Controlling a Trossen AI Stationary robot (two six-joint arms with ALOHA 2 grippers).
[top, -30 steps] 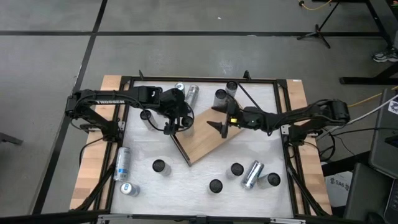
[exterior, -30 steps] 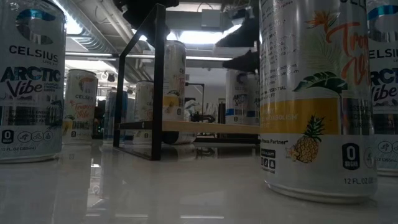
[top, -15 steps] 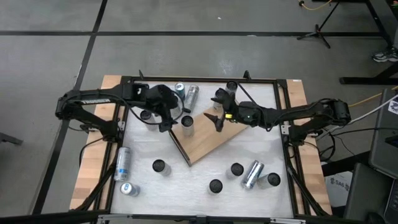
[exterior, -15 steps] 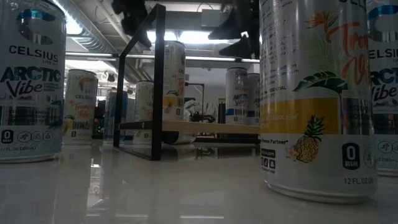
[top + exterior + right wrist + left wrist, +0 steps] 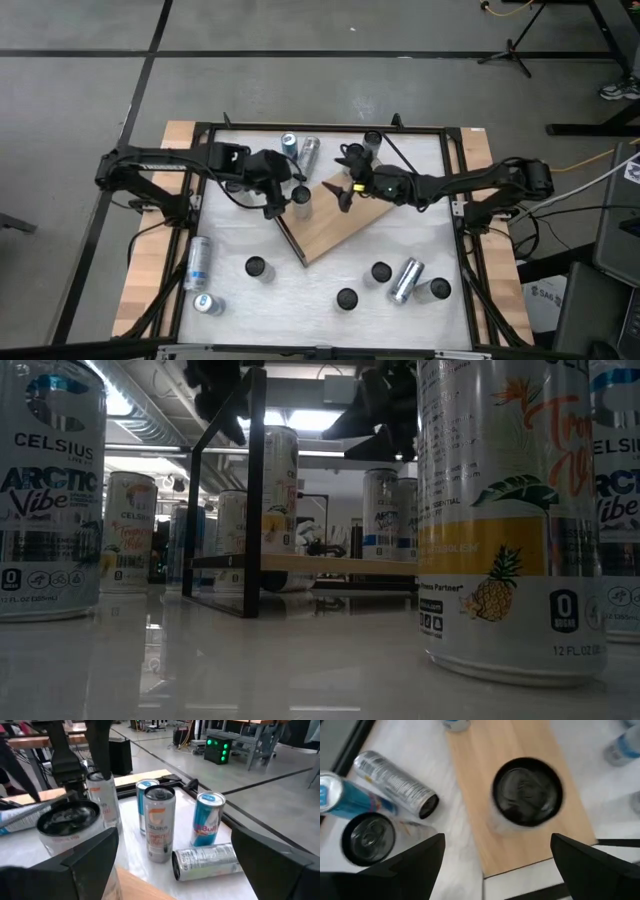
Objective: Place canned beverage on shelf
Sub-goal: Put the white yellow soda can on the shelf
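Claw (image 5: 271, 203) of the left arm hangs wide open and empty just beside the shelf's dark end panel, with an upright can (image 5: 301, 195) standing on the shelf (image 5: 335, 225) right next to it; in the left wrist view that can (image 5: 527, 792) sits between the spread fingers, top up, its long axis vertical. The right claw (image 5: 346, 196), likewise open and holding nothing, hovers over the shelf's far edge, a little farther from that can, so the left arm looks the nearer. Beyond the shelf's far edge, an upright blue can (image 5: 289, 142) and a silver can lying on its side (image 5: 308, 152) crowd the table (image 5: 420, 215). On the shelf's near side, more cans stand well apart, among them one lying down (image 5: 405, 280). The next pick needn't mean reaching past the loose cans behind the shelf.
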